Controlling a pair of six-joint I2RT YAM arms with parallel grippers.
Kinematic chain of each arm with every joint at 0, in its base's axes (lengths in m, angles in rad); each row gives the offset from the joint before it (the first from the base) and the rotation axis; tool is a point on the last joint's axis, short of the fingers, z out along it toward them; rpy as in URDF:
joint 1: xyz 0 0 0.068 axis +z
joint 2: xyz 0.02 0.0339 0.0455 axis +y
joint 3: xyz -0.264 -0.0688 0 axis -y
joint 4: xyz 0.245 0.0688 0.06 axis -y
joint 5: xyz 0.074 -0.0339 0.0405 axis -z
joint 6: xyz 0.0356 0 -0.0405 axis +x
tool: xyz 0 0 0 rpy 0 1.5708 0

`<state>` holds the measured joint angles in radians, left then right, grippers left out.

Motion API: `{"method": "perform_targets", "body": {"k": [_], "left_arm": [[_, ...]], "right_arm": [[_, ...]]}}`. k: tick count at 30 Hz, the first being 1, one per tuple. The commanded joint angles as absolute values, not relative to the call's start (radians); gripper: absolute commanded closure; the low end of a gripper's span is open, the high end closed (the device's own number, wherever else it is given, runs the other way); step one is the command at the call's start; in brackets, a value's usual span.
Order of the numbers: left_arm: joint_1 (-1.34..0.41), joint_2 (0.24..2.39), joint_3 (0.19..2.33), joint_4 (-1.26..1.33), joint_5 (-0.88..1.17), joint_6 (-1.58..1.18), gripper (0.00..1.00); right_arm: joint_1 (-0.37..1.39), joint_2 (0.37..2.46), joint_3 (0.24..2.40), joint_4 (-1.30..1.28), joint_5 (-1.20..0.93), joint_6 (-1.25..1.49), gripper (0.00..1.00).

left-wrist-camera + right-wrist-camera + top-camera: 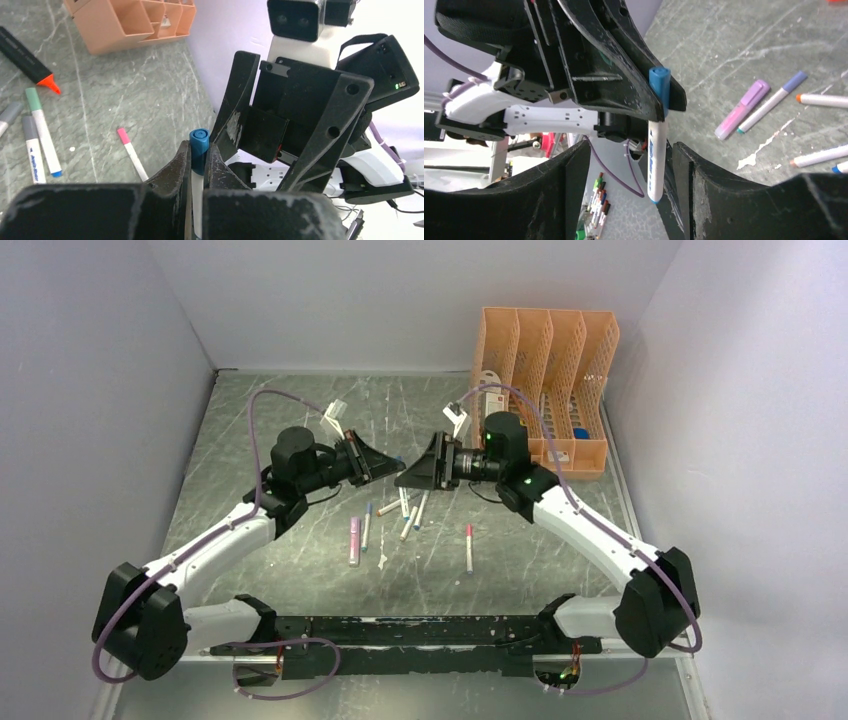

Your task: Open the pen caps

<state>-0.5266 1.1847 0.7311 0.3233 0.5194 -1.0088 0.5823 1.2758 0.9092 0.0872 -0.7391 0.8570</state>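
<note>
My left gripper (199,152) is shut on a white pen (655,160), pinching it by its blue pen cap (199,141), with the barrel sticking out past the fingers. In the right wrist view the blue pen cap (660,86) is still on, and the barrel hangs between my right gripper's (630,147) open jaws, close to one finger but not clamped. From above, the left gripper (385,462) and right gripper (410,476) meet tip to tip over mid-table. Several other capped pens (410,518) lie below them.
An orange desk organiser (545,380) stands at the back right. On the table lie a pink-purple highlighter (743,109), a pink-ended pen (131,152) and a black marker with an orange end (30,62). Grey walls close in both sides.
</note>
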Motion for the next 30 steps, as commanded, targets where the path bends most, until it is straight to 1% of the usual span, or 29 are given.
{"method": "perform_targets", "body": {"k": [1,6,10,14,17,19,21,23,27,30], "left_arm": [[-0.532,1.161,0.809,0.203,0.58,-1.01,0.93],[-0.537,1.172,0.773,0.294,0.631,-1.084,0.93],[-0.541,1.134,0.704,0.389,0.625,-1.103,0.93],[-0.541,1.118,0.718,0.356,0.619,-1.07,0.93],[-0.545,1.13,0.718,0.404,0.636,-1.087,0.93],[-0.55,1.145,0.712,0.437,0.642,-1.102,0.93],[-0.552,1.17,0.71,0.476,0.664,-1.127,0.93],[-0.554,1.195,0.716,0.485,0.679,-1.13,0.93],[-0.557,1.221,0.743,0.445,0.685,-1.099,0.93],[-0.561,1.218,0.706,0.503,0.665,-1.129,0.93]], "right_arm": [[0.577,1.302,1.06,-0.135,-0.733,0.824,0.39],[0.575,1.351,1.076,-0.164,-0.754,0.828,0.4],[0.577,1.341,1.024,-0.157,-0.742,0.773,0.45],[0.577,1.295,0.971,-0.184,-0.71,0.724,0.46],[0.578,1.263,0.946,-0.156,-0.72,0.724,0.52],[0.578,1.255,0.926,-0.123,-0.736,0.733,0.54],[0.578,1.259,0.906,-0.089,-0.749,0.747,0.61],[0.578,1.266,0.885,-0.05,-0.774,0.767,0.65],[0.591,1.263,0.85,-0.012,-0.782,0.771,0.66],[0.599,1.267,0.833,0.011,-0.783,0.774,0.66]]}}
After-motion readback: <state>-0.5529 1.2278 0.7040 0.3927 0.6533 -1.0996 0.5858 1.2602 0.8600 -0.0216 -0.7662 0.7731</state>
